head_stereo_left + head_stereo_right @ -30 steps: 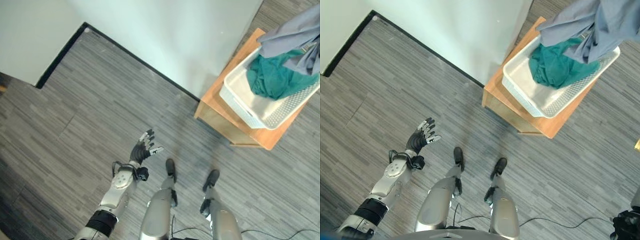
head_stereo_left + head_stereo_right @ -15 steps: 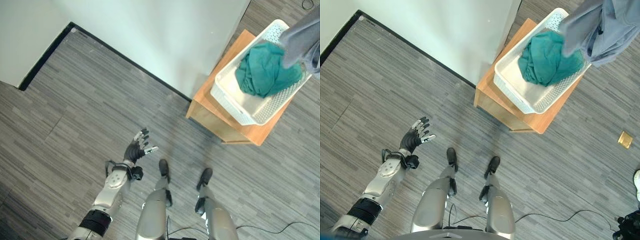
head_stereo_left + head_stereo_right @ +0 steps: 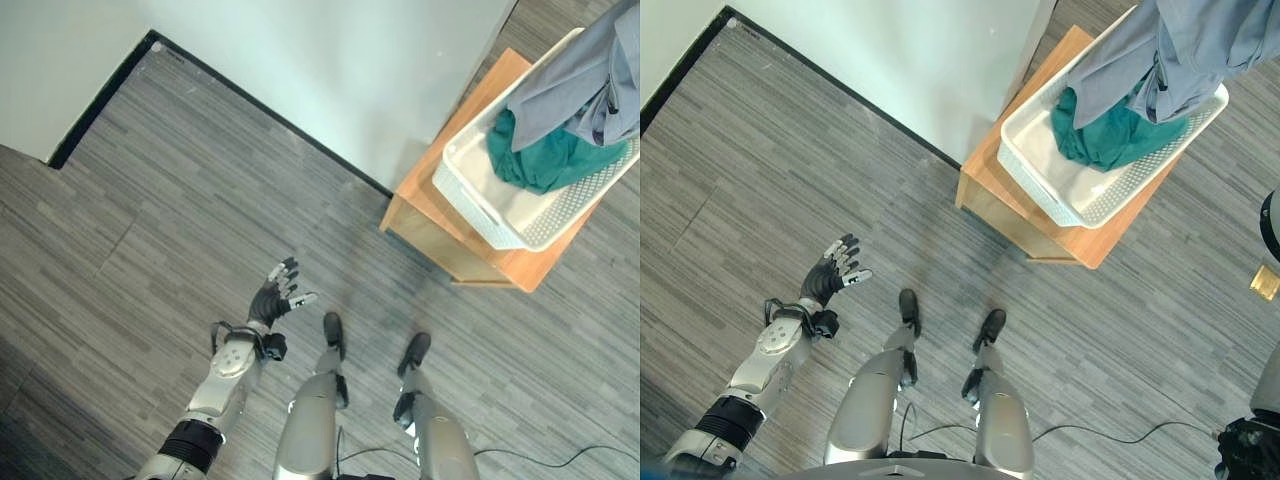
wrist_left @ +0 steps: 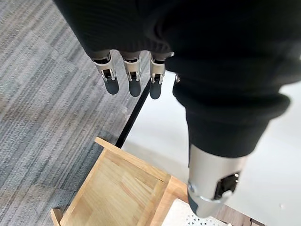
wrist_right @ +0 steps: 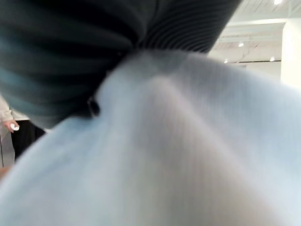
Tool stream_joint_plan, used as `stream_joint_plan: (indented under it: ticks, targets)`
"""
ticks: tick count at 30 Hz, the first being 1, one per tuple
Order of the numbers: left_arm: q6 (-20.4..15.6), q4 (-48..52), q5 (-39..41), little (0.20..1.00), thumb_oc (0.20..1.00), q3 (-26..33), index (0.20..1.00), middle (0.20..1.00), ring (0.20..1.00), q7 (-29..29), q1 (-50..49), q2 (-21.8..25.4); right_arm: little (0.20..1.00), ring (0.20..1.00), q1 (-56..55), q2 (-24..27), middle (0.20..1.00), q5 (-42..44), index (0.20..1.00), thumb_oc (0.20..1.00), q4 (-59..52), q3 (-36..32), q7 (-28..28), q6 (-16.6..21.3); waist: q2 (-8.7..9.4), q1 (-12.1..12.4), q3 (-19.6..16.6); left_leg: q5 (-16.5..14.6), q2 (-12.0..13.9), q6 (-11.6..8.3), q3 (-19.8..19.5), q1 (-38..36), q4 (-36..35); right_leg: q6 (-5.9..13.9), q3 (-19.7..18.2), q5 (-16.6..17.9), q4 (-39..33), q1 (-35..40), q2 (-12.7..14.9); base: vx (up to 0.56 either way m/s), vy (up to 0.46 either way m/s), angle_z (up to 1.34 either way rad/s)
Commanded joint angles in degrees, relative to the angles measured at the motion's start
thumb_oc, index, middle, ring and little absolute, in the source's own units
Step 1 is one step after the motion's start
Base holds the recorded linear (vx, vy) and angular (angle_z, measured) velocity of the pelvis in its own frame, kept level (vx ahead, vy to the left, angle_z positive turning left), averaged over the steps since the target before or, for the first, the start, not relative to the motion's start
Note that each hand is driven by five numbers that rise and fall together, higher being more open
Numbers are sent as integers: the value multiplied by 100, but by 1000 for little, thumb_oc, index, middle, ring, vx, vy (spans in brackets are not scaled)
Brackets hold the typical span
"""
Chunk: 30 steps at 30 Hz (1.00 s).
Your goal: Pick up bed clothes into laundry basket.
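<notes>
I see the grey garment [image 3: 1160,55] hanging down over the white laundry basket [image 3: 1040,165], which sits on the low wooden bench [image 3: 1000,205] by the white wall [image 3: 940,60], with a teal cloth [image 3: 1110,135] already lying inside the basket. In the right wrist view pale cloth presses right against the dark ribbed cover of my right hand [image 5: 94,42], so I cannot tell how its fingers stand. My left hand [image 3: 270,300] hangs over the grey plank floor [image 3: 150,220], well apart from the bench, its fingers [image 4: 134,77] straight and spread, holding nothing.

Pale grey-blue cloth [image 5: 188,150] w/ fine ribbed weave, v. close, covers centre & lower frame. Dark ribbed hand cover [image 5: 84,52] across top & upper left, touching cloth. Ceiling lights [image 5: 256,54] upper right. Person's hand [image 5: 11,125] at left edge.
</notes>
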State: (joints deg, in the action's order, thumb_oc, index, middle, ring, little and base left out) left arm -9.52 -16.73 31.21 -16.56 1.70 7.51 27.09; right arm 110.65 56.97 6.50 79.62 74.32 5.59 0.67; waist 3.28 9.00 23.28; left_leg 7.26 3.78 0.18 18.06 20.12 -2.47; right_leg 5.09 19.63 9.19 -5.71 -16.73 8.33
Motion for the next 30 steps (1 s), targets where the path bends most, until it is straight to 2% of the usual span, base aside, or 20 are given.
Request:
stream_joint_plan:
  ticks: [1, 14, 18, 19, 21, 28, 29, 30]
  targets:
    - [-326, 299, -47, 1000, 1000, -20, 1000, 1000, 1000, 11, 71, 78, 200, 200, 924, 178, 200, -172, 200, 200, 235, 351, 179, -24, 106, 72, 291, 408, 287, -883, -88, -48, -253, 544, -312, -40, 71, 137, 180, 0, 0, 0]
    - [-301, 400, -83, 1000, 1000, -47, 1000, 1000, 1000, -7, 44, 102, 200, 200, 421, 124, 200, -320, 200, 200, 180, 61, 87, -24, 59, 127, 437, 451, 292, -902, -120, 122, -253, 550, -318, 13, 71, -25, 173, 0, 0, 0]
    - [-285, 437, -84, 1000, 1000, 13, 1000, 1000, 1000, 26, 27, 85, 200, 200, -54, 27, 200, -303, 200, 200, 262, -298, -21, -50, 0, 126, 484, 454, 284, -893, -122, 139, -253, 540, -323, 16, 71, -42, 175, 0, 0, 0]
    - [-277, 441, -92, 1000, 1000, 23, 1000, 1000, 1000, 27, 20, 100, 1000, 1000, -131, -13, 1000, -307, 1000, 1000, 323, -372, -54, -77, -4, 131, 491, 457, 282, -891, -123, 147, -253, 538, -328, 17, 71, -48, 173, 0, 0, 0]
    - [-252, 464, -97, 1000, 1000, 49, 1000, 1000, 1000, -7, 11, 140, 1000, 1000, -212, -76, 1000, -379, 1000, 1000, 458, -379, -252, -127, -28, 150, 507, 462, 277, -892, -133, 166, -253, 536, -324, 23, 71, -65, 176, 0, 0, 0]
    - [-218, 447, -121, 1000, 1000, 44, 1000, 1000, 1000, -47, -1, 148, 1000, 1000, 59, -12, 1000, -300, 1000, 1000, 590, -273, -294, -160, 9, 136, 501, 447, 280, -893, -106, 151, -253, 549, -344, 29, 71, -75, 174, 13, -1, 0]
    - [-215, 453, -126, 1000, 1000, 34, 1000, 1000, 1000, -55, 0, 152, 1000, 1000, 94, 21, 1000, -322, 1000, 1000, 601, -230, -295, -156, 21, 126, 460, 316, 283, -957, -168, 95, -253, 601, -395, -72, 71, -23, 168, 0, 0, 0]
    - [-221, 467, -131, 1000, 1000, 14, 1000, 1000, 1000, -73, 21, 147, 1000, 1000, 170, 85, 1000, -314, 1000, 1000, 598, -148, -296, -151, 32, 110, 471, 440, 280, -892, -95, 136, -253, 547, -343, 36, 71, -72, 175, 0, 0, 0]
